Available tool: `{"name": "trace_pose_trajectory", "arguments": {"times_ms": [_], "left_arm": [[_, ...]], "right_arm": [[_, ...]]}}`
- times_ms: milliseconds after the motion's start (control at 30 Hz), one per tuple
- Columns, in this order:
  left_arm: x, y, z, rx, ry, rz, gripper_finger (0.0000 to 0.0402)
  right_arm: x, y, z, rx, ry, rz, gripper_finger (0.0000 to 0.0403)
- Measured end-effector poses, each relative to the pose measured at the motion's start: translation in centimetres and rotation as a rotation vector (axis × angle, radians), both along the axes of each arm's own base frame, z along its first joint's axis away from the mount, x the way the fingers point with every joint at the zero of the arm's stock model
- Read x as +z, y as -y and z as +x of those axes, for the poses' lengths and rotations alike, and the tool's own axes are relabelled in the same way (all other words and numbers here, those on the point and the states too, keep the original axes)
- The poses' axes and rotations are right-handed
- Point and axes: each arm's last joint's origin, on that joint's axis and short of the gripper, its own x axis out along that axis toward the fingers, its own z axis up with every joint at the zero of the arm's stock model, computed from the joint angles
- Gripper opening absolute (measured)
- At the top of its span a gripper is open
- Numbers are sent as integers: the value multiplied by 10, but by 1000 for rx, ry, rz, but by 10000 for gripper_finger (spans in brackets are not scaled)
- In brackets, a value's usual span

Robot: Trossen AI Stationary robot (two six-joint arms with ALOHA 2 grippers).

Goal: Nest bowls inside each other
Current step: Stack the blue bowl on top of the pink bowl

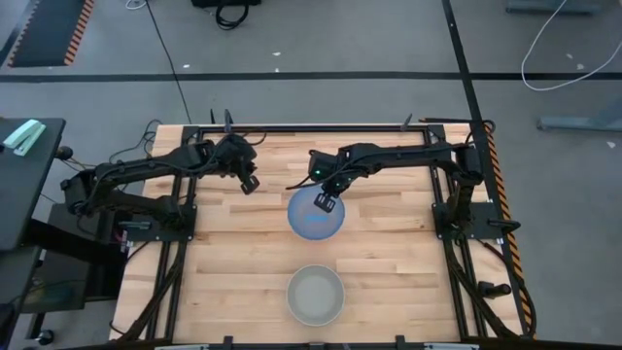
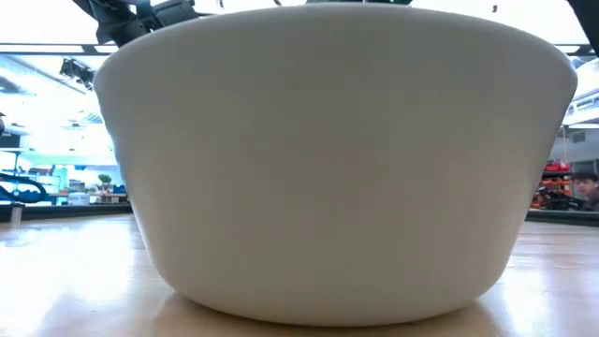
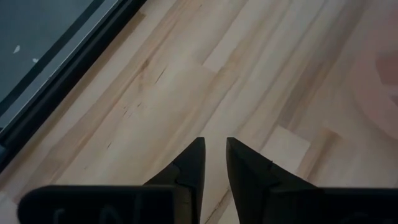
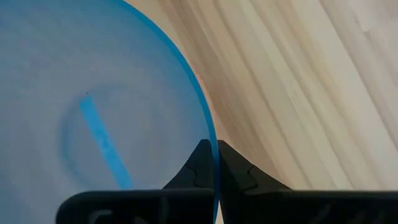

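A translucent blue bowl (image 1: 318,218) stands open side up at the table's middle; it also fills the right wrist view (image 4: 93,106). My right gripper (image 1: 327,202) is shut on its far rim. A pale grey-green bowl (image 1: 315,296) rests on its base near the table's near edge and fills the low view (image 2: 337,168). Part of a bowl looks salmon-pink at the right edge of the left wrist view. My left gripper (image 1: 249,183) hangs over bare wood to the far left of the blue bowl, its fingers (image 3: 214,155) close together and holding nothing. My right gripper pinches the blue bowl's far rim (image 4: 211,140), one finger inside the bowl and one outside. The fingers come from above, slanting in from the table's far side. The bowl stays open side up; I cannot tell whether its base is on the table.
The table is a wooden butcher-block top (image 1: 389,253) in a black metal frame (image 1: 292,126). Bare wood lies between the two bowls and on both sides of them. The room beyond the table shows behind the grey-green bowl in the low view.
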Motion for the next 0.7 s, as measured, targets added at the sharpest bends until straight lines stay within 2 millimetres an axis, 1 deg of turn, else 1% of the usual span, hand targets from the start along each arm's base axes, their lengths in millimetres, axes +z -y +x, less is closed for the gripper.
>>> {"name": "trace_pose_trajectory", "arguments": {"times_ms": [300,567,700], "left_arm": [[0,1,1,0,5,-3,67],[0,1,1,14,14,-12,75],[0,1,1,15,16,-11,72]], "right_arm": [[-17,-2,-1,10,17,32,3],[-31,-2,-5,-5,6,40,3],[-37,-2,-7,-6,-11,43,3]]}}
